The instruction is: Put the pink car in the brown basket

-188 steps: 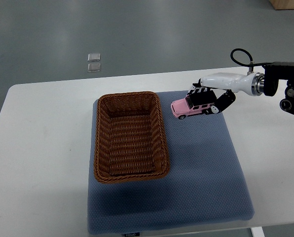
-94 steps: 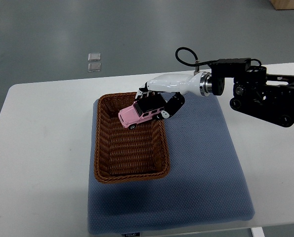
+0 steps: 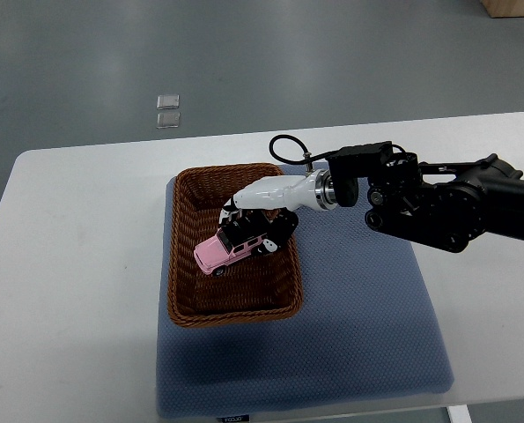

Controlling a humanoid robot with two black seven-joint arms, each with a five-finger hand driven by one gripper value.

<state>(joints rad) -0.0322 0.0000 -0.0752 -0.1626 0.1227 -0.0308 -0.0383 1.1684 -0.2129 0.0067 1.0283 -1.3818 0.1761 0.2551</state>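
While the right hand (image 3: 260, 216) grips the pink car (image 3: 233, 248), we see it inside the brown basket (image 3: 180, 264), nose tilted down toward the left wall. Basket sits on a blue-grey mat (image 3: 367, 326) on the white table (image 3: 77, 291). Two small clear tiles (image 3: 166, 112) lie on the floor beyond. Mat-edge label unreadable. Earlier the car hung over the far rim; now it's lower and further left.

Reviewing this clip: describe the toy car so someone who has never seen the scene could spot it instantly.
On the white table lies a blue-grey mat with a brown woven wicker basket on its left part. Over the basket's interior, the right hand grips a small pink boxy toy car, the only pink thing here.
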